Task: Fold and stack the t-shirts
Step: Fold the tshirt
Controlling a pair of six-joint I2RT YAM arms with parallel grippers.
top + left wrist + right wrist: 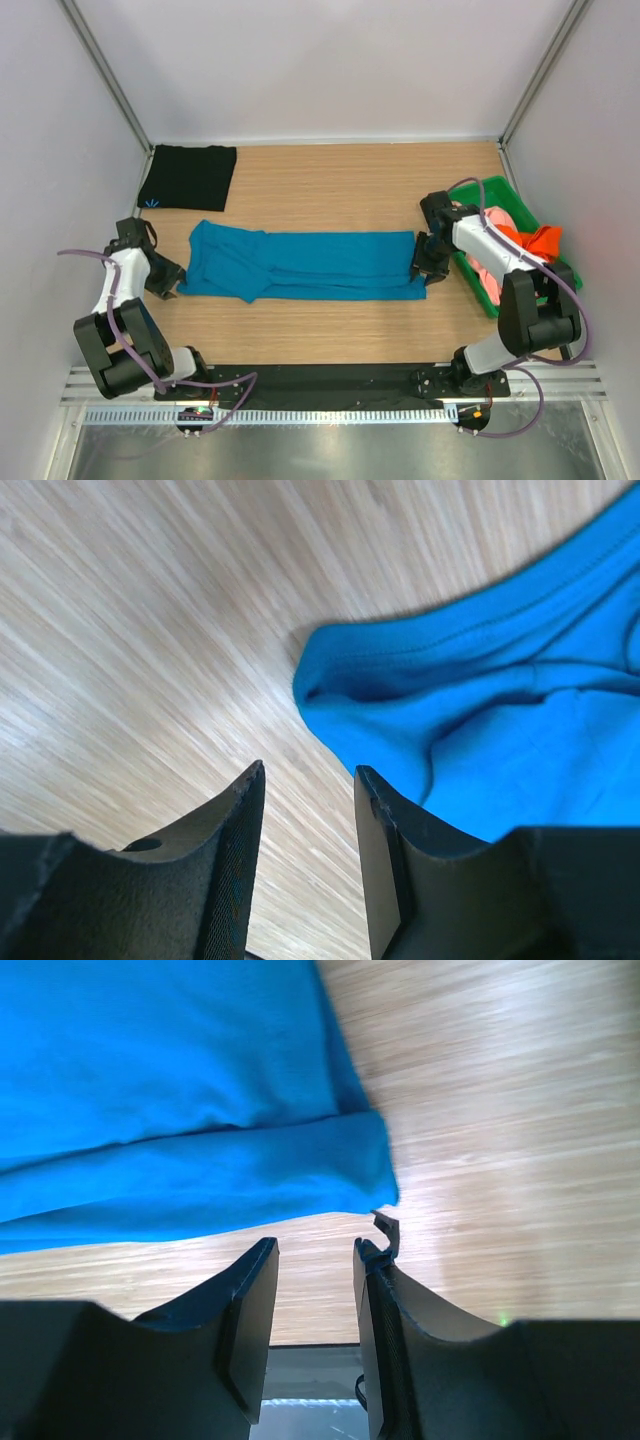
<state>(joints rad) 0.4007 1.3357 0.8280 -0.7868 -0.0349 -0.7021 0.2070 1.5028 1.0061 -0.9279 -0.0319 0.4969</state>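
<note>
My left tool and right tool gape empty, and I judge the limp, light teal-blue t-shirt wants pinching at its end corners.

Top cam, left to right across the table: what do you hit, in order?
In order: left arm's black two-finger gripper → teal-blue cloth t-shirt → right arm's black two-finger gripper → green plastic tray. The folded black t-shirt is left out because it overlaps the first two sideways.

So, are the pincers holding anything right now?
No. The left pincer and the right pincer are both open and empty, near the ends of the blue t-shirt.
</note>
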